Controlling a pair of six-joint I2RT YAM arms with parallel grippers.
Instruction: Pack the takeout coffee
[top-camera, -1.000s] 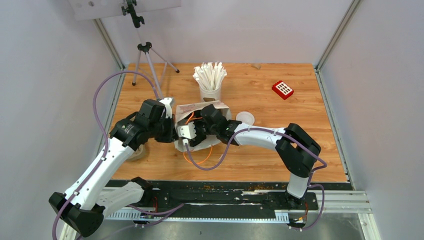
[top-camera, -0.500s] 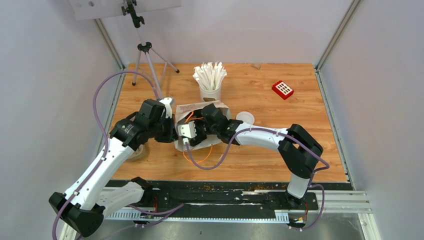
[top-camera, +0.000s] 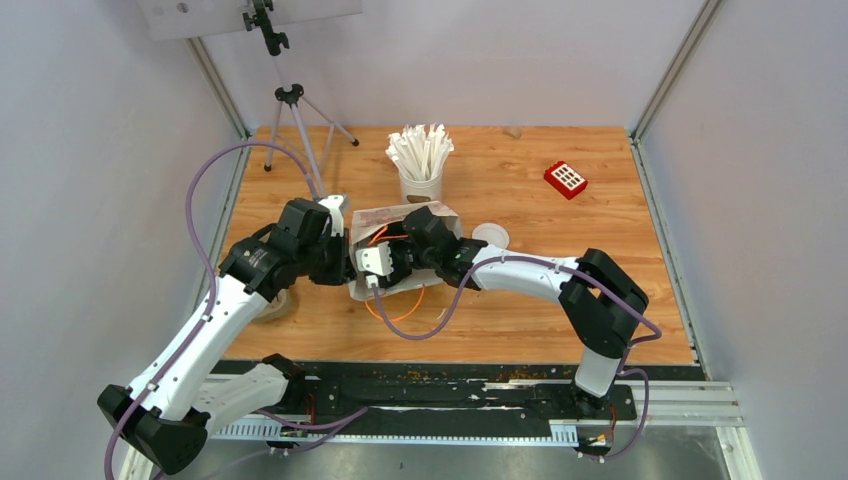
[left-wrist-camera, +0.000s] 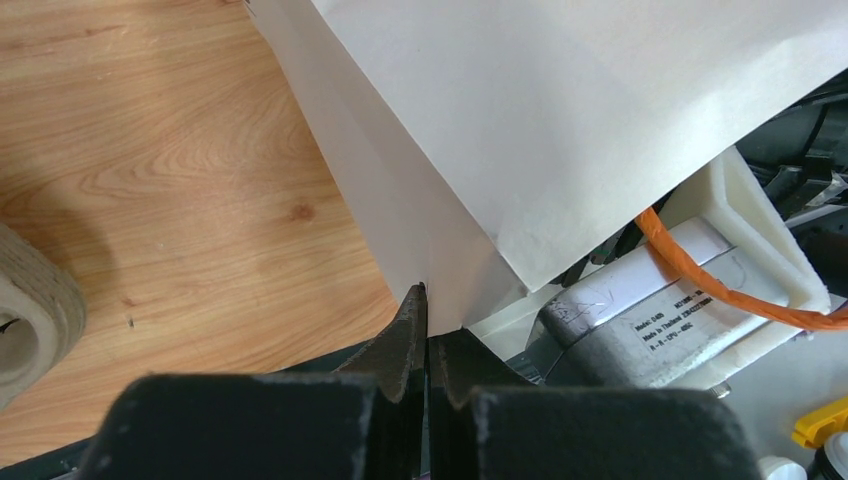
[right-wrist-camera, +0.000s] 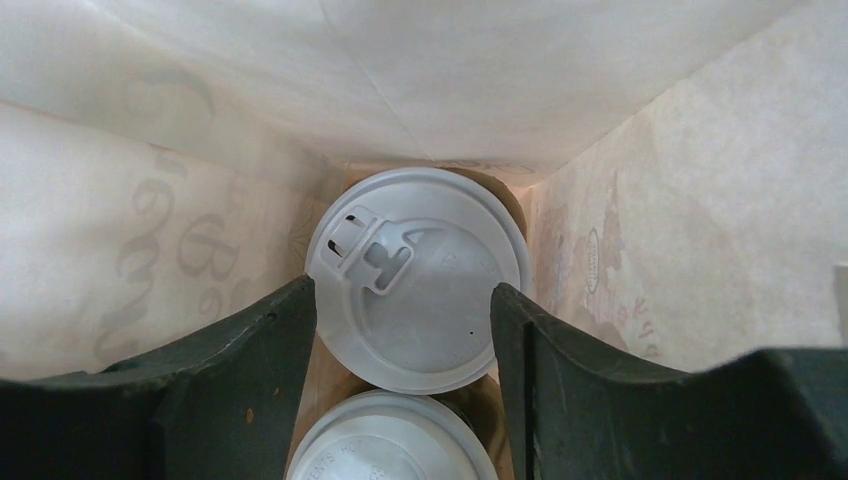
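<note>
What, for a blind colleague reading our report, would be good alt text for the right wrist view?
Looking down inside a white paper bag, a cup with a white lid stands at the bottom, a second cup partly in view beside it. The right gripper is open, its dark fingers flanking the first cup's lid from above.

A wooden table (top-camera: 520, 320) with honey-coloured grain stood boxed in by plain pale walls (top-camera: 480, 60) under even light. A silver-grey tripod (top-camera: 289, 96) stood at its far left corner, beside a metal corner post (top-camera: 218, 85).
</note>
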